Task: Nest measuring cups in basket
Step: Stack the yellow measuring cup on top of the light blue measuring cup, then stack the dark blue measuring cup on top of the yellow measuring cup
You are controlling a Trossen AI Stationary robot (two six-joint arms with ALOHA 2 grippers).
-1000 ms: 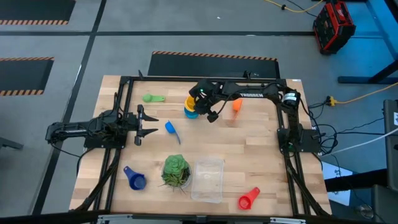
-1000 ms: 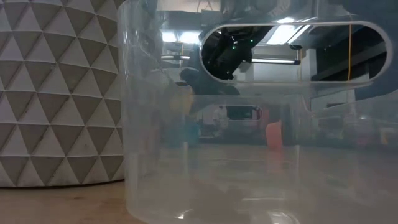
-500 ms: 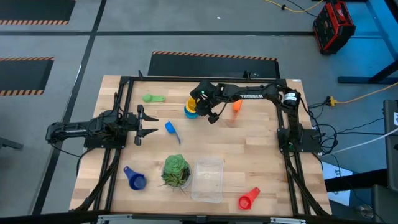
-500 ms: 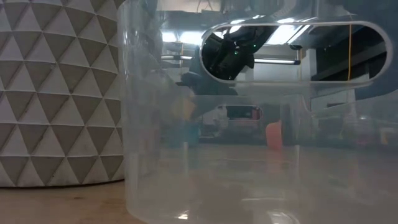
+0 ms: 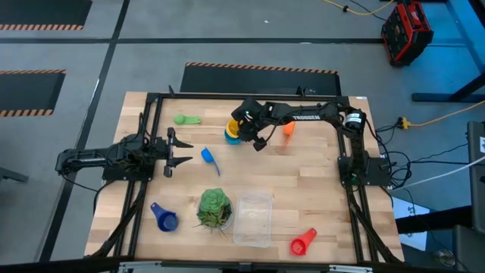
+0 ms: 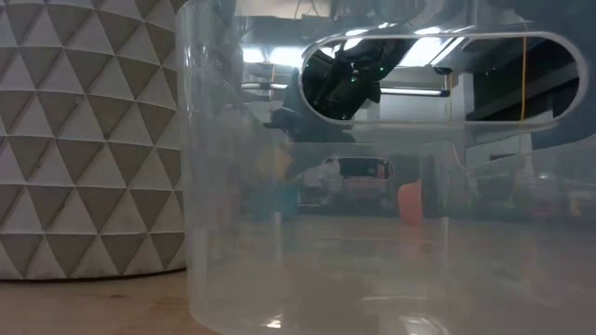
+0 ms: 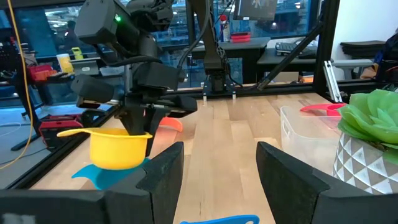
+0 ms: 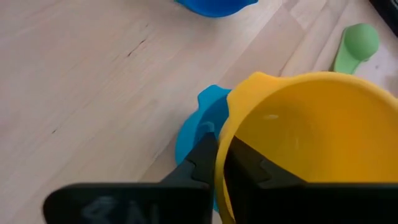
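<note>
- Nesting is in hand: right gripper (image 8: 217,163) is clamped on the yellow cup's (image 8: 311,143) rim, over the light blue cup (image 8: 200,134) at the counter's (image 5: 303,182) far side.
- Left gripper (image 5: 168,149) waits, fingers apart.
- Next, judged: seat, then release; the basket (image 5: 253,220) lies well apart.

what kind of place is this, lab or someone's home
Most likely a robotics lab or workshop, not a home: a wooden table in a black frame with two arms, hazard-striped floor mats, and desks with monitors behind.

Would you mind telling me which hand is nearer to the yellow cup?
The right hand: it pinches the yellow cup by its rim at the table's far side. The left hand waits open, well off to the left.
</note>
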